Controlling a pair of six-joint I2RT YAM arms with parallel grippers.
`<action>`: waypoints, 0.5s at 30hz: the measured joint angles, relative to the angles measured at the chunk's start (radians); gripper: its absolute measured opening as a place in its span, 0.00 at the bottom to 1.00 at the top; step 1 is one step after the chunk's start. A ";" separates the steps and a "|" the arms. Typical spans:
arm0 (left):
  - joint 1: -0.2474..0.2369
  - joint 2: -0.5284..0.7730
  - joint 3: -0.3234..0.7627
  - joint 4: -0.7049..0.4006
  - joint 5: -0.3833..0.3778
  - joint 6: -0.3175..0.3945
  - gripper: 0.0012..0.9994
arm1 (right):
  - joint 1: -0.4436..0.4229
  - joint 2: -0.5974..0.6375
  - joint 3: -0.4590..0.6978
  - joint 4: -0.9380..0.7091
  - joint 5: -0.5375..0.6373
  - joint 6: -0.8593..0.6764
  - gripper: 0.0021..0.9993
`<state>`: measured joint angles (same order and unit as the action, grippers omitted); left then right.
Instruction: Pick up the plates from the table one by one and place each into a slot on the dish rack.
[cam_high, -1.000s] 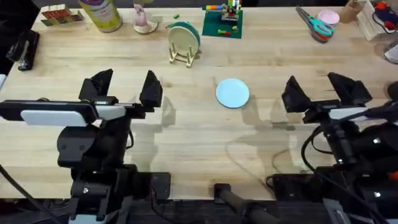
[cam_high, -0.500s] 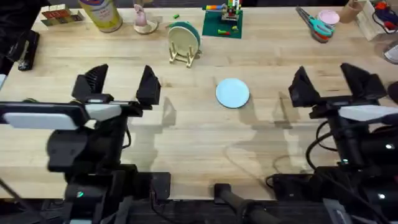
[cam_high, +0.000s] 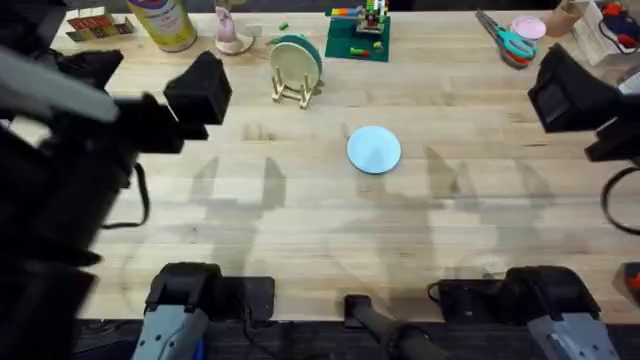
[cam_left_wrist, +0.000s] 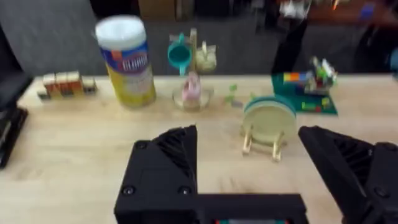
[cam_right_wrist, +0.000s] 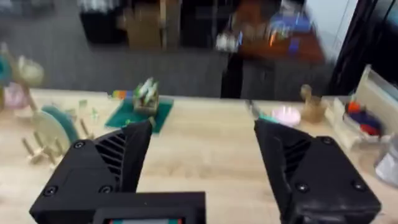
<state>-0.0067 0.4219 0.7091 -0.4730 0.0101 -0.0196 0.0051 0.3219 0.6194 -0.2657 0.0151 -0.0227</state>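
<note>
A pale blue plate (cam_high: 374, 149) lies flat on the table (cam_high: 320, 240) near the middle. Beyond it the small wooden dish rack (cam_high: 293, 93) holds a cream plate (cam_high: 291, 62) upright, with a teal plate (cam_high: 308, 47) standing right behind it. My left gripper (cam_left_wrist: 249, 165) is open and empty, raised high over the left side, with the rack (cam_left_wrist: 264, 144) and the cream plate (cam_left_wrist: 268, 121) ahead of it. My right gripper (cam_right_wrist: 205, 158) is also open and empty, high over the right side, far from the blue plate.
Along the far edge stand a yellow canister (cam_high: 165, 20), wood blocks (cam_high: 88, 22), a green baseplate with toy bricks (cam_high: 355, 35), scissors (cam_high: 510, 42) and a pink dish (cam_high: 528, 27). A mug tree (cam_left_wrist: 193, 56) stands beside the canister.
Both arms have risen toward the camera and swung outward, now large and blurred at the sides. The blue plate and the rack have not moved.
</note>
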 joint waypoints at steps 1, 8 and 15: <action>0.000 0.032 0.041 -0.049 0.000 0.000 0.99 | 0.000 0.037 0.046 -0.057 0.000 0.000 0.99; 0.000 0.305 0.344 -0.366 0.000 0.000 0.99 | 0.000 0.324 0.349 -0.398 0.000 0.000 0.99; 0.000 0.544 0.571 -0.619 0.036 0.000 0.99 | 0.000 0.585 0.588 -0.630 0.000 0.000 0.99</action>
<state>-0.0067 0.9662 1.2802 -1.0919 0.0465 -0.0200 0.0051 0.9069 1.2074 -0.8956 0.0147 -0.0227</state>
